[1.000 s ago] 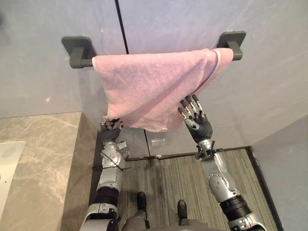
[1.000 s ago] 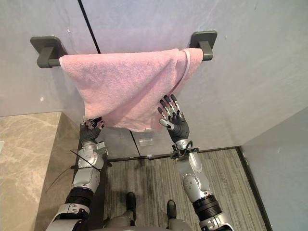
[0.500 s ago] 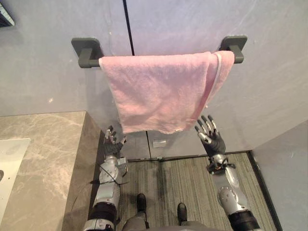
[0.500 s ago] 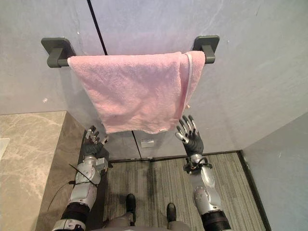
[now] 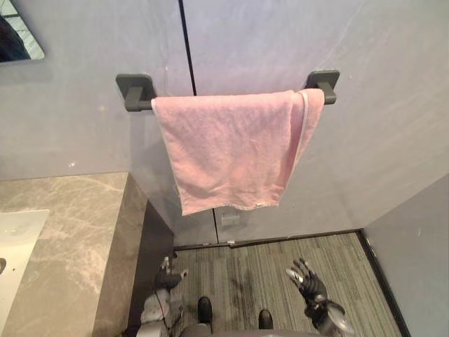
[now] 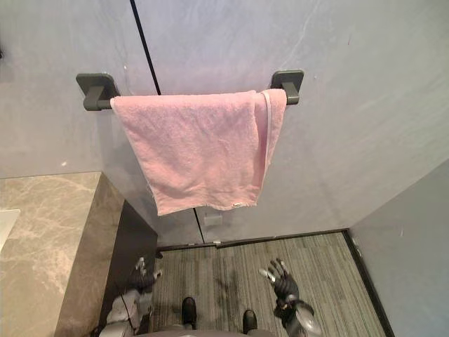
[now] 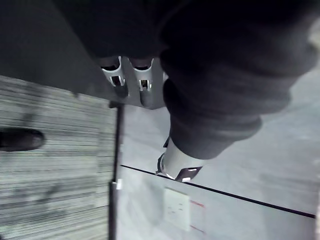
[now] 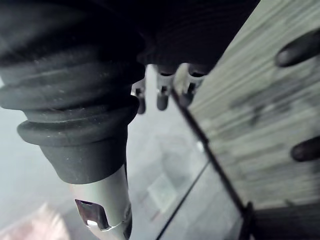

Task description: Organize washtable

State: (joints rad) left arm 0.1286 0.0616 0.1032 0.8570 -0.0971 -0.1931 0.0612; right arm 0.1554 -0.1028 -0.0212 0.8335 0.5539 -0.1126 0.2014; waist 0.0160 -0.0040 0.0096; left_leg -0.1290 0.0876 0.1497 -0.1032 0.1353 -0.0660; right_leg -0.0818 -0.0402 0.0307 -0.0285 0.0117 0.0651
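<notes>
— Now, where is the towel (image 5: 235, 151) found?

— It is hung over the rail (image 5: 145, 106) on the wall (image 5: 393, 105). It is spread from just beside the left bracket (image 5: 136, 89) to the rail's right end, where the right bracket (image 5: 323, 83) is touched by it. Its right edge is folded over, so a pale hem is shown as a strip running down that side. The lower edge is hung free, well above the floor (image 5: 259, 267), and a socket (image 5: 229, 219) is seen on the wall just below it.

— And how are the hands held?

— The left hand (image 5: 167, 279) is seen low down beside the counter (image 5: 70, 225), fingers straight and released, with nothing grasped. In the left wrist view its fingers (image 7: 143, 85) are shown straight. The right hand (image 5: 309, 281) is seen over the floor at the other side, fingers spread and relaxed, likewise with nothing grasped. Both are seen well apart from the towel, far below it.

— Is anything set on the counter?

— A white basin (image 5: 14, 235) is let into its left edge; what lies in it cannot be told.
</notes>
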